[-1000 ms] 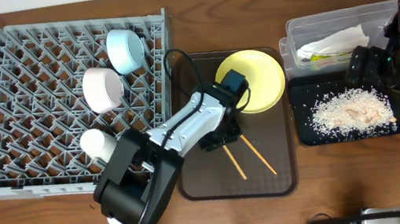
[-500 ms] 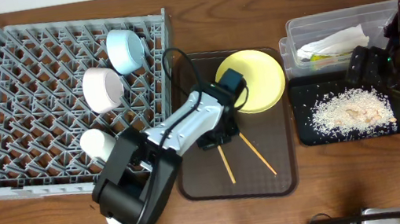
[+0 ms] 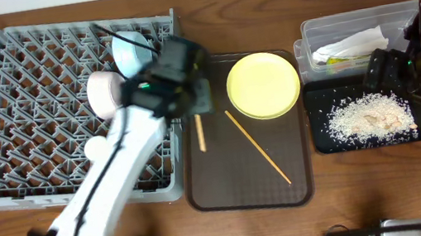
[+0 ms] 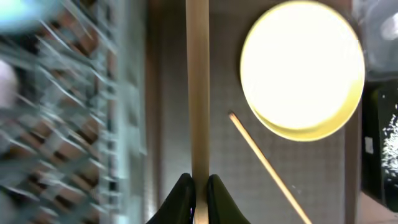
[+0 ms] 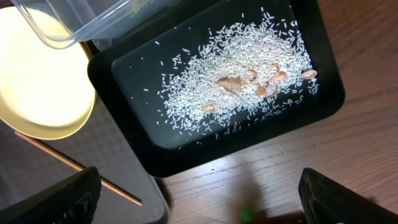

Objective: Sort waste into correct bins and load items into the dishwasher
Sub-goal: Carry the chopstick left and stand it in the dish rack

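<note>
1. At your far left, the grey dish rack [image 3: 26, 112] holds the light blue bowl [image 3: 127, 51], the white bowl [image 3: 105, 92] and the small white cup [image 3: 98, 147] along its right side.
2. Your left arm stretches diagonally from the near left corner across the rack. The left gripper [image 3: 196, 107] is over the rack's right wall, at the left edge of the brown serving tray [image 3: 230, 190].
3. Its fingertips [image 4: 183, 193] are pinched on one chopstick [image 4: 198, 93], which runs straight out from them. The overhead view shows it just beside the rack wall. You cannot tell whether its far end touches the tray, because the wrist view is blurred on that side.
4. The other chopstick [image 3: 257, 146] lies slanted on the serving tray, its upper end near the yellow plate [image 3: 263, 85].
5. The plate sits flat at the tray's far right corner.
6. Right of it, the clear tub [image 3: 315, 35] holds the white napkin [image 3: 354, 42] and the green-and-yellow wrapper [image 3: 331, 54].
7. Just in front of the tub, the black tray [image 3: 320, 139] carries the rice scraps [image 5: 242, 87] with orange bits.
8. Your right arm is folded at the table's right edge. The right gripper [image 5: 199, 208] hangs beside the black tray with its fingers spread wide and nothing between them.
</note>
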### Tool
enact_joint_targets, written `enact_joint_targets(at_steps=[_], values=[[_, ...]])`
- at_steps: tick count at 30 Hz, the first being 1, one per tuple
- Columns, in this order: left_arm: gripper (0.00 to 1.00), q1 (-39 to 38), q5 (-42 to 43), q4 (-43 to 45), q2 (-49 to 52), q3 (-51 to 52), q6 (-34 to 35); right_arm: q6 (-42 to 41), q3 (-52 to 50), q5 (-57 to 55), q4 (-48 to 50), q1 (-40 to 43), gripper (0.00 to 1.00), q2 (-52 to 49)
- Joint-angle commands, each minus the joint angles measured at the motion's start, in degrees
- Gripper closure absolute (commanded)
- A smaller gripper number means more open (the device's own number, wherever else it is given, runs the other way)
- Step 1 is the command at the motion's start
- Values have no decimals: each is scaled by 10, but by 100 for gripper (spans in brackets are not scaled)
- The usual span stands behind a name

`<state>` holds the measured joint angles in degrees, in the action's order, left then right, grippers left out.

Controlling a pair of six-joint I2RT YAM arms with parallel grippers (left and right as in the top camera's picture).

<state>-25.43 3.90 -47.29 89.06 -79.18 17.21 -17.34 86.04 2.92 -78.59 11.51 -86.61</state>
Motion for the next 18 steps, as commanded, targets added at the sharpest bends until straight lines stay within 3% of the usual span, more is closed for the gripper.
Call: enact_joint_targets(at_steps=[1, 14, 16, 17, 18], values=[[92, 31, -40, 1, -8, -3, -125, 7, 8, -5, -1, 2, 1, 1], [90, 76, -97, 24, 62, 13, -142, 7, 8, -5, -5, 2, 1, 1], [83, 77, -97, 30, 65, 13, -142, 7, 8, -5, -5, 2, 1, 1], [72, 77, -97, 33, 65, 13, -142, 7, 8, -5, -5, 2, 1, 1], [69, 77, -97, 36, 65, 13, -142, 7, 8, -5, -5, 2, 1, 1]])
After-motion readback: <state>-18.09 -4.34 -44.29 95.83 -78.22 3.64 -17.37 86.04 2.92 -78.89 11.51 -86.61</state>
